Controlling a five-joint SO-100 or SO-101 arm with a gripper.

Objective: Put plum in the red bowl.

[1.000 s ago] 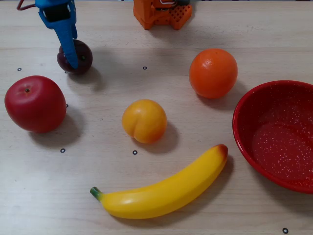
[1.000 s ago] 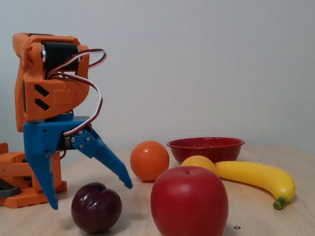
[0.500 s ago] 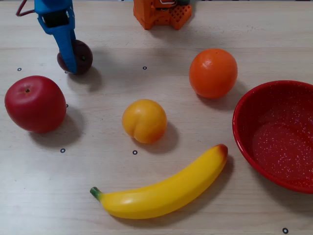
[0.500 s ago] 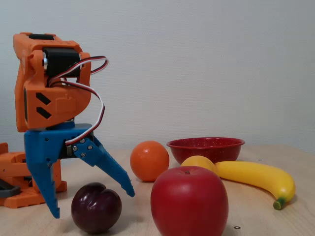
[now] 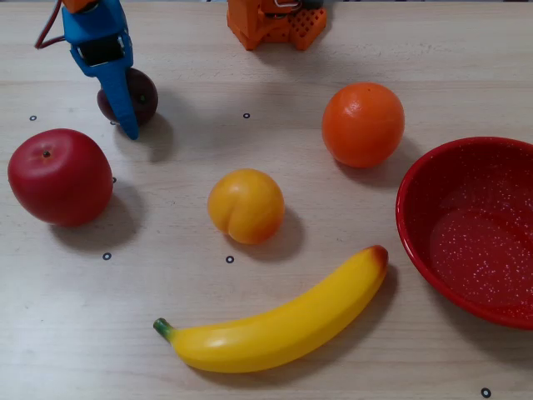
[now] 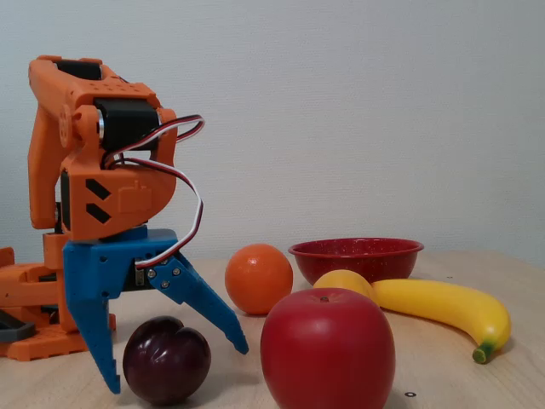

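The plum (image 5: 146,93) is a small dark purple fruit at the far left of the table in the overhead view, partly covered by my blue gripper (image 5: 122,112). In the fixed view the gripper (image 6: 176,368) stands open, its two fingers low on either side of the plum (image 6: 167,361). One fingertip (image 6: 111,385) is almost down at the table to the left of the plum, and the other is to its right. The red bowl (image 5: 420,179) sits at the right edge of the overhead view, with nothing in it. In the fixed view the red bowl (image 6: 356,256) is far back.
A red apple (image 5: 60,177) lies just below the plum in the overhead view. A yellow-orange peach (image 5: 246,206), an orange (image 5: 363,125) and a banana (image 5: 275,325) lie between plum and bowl. The arm's orange base (image 5: 275,21) stands at the top edge.
The open gripper has come down and forward over the plum, so its fingers now straddle it lower. The plum and the other fruit have not moved.
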